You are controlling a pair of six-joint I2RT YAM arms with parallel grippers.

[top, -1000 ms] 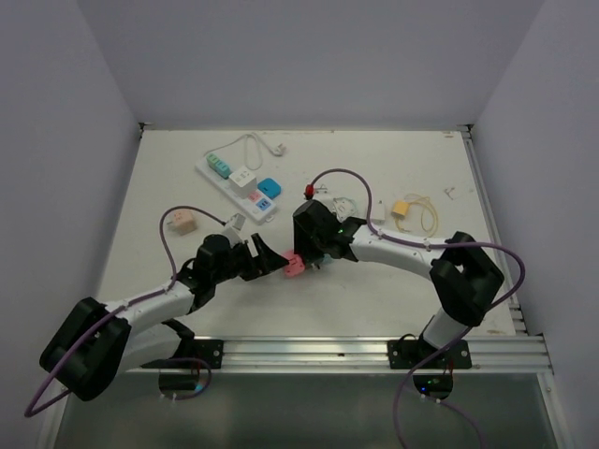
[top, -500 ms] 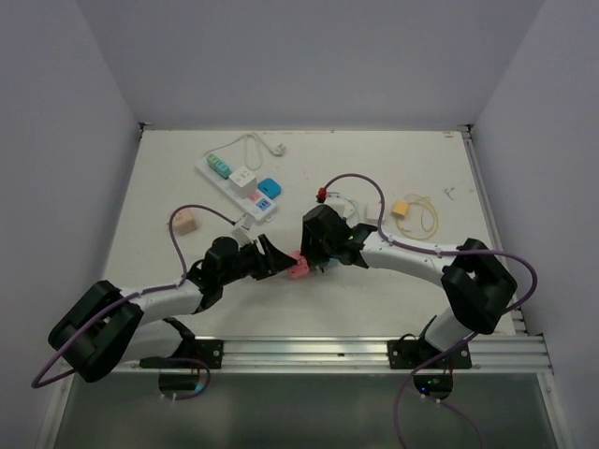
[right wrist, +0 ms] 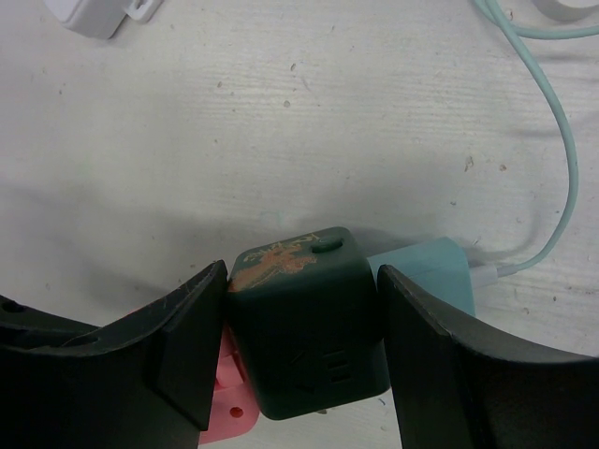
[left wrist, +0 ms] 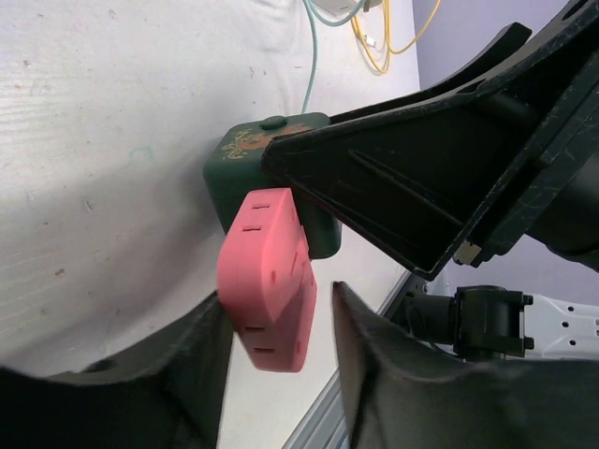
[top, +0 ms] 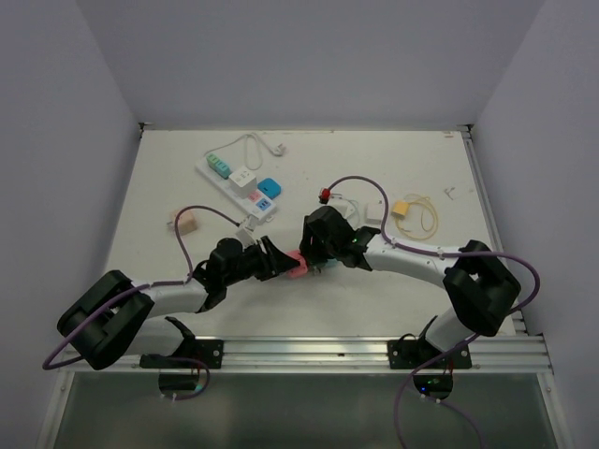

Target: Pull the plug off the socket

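The long white power strip [top: 227,181] lies at the back left with a white plug block [top: 242,178] on it; neither gripper is near it. At the table's centre a pink adapter [top: 297,266] is plugged into a dark green cube adapter [right wrist: 304,327]. My left gripper [top: 284,264] straddles the pink adapter [left wrist: 267,281]: one finger touches it and a small gap shows at the other. My right gripper [right wrist: 301,318] is shut on the dark green cube [left wrist: 239,178], with a finger on each side.
A teal adapter [right wrist: 426,276] with a teal cable [right wrist: 552,187] lies just right of the green cube. A peach cube [top: 184,222], a blue adapter [top: 270,185], a yellow adapter with coiled cable [top: 401,210] and a white charger [top: 374,213] lie around. The metal rail [top: 374,351] borders the front.
My left arm has reached right and brought its fingers around the pink adapter. My right gripper, with the green cube, has turned slightly.
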